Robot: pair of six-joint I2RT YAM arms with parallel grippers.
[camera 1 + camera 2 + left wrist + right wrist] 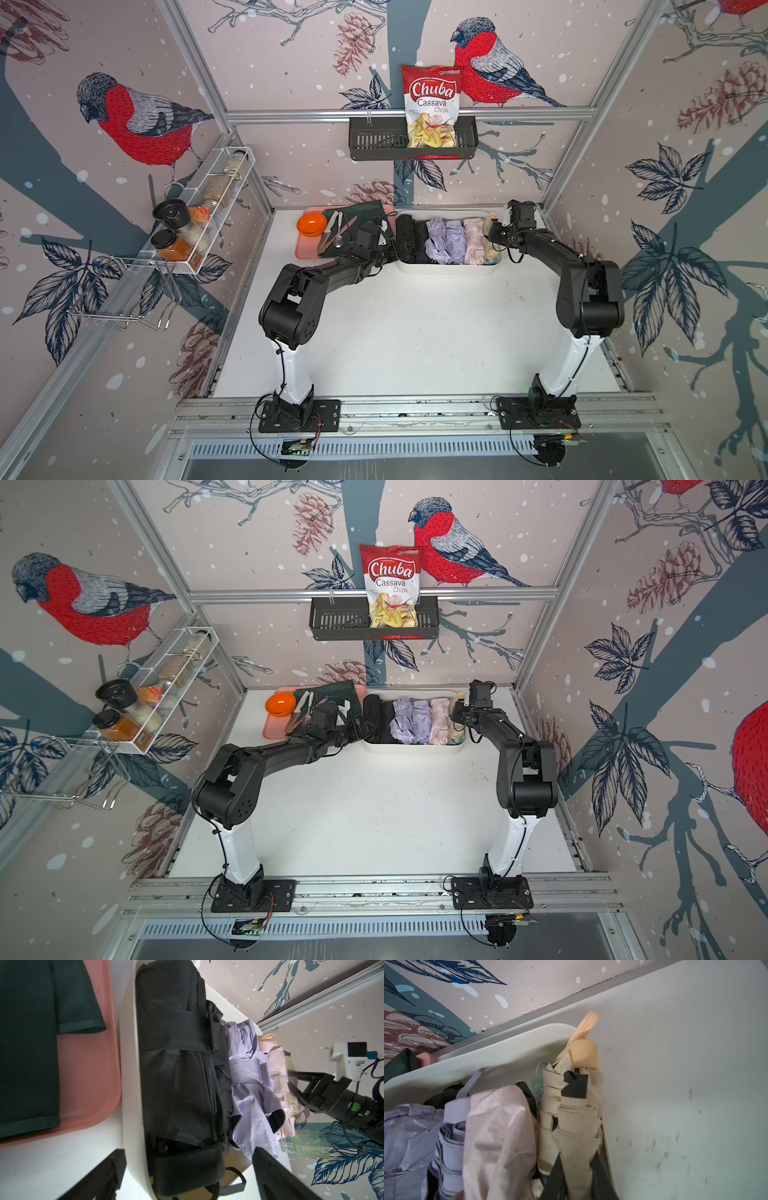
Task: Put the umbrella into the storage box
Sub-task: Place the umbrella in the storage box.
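The cream-white storage box (pixel 449 268) (pixel 411 748) stands at the back of the table, packed with several folded umbrellas side by side. At its right end lies a beige umbrella (pixel 577 1122) with a peach handle, and my right gripper (pixel 577 1172) (pixel 492 235) is shut on its canopy. A black umbrella (pixel 176 1064) (pixel 405 235) lies along the left wall of the storage box (pixel 129 1084). My left gripper (pixel 190 1159) (pixel 399 249) is open around the black umbrella's handle end, one finger outside the box wall and the other over the box.
A pink tray (pixel 305 251) left of the box holds a dark green cloth, an orange bowl (pixel 311 224) and utensils. On the back wall a black slotted basket (pixel 374 143) holds a chips bag. A wire rack (pixel 199 208) with jars hangs on the left wall.
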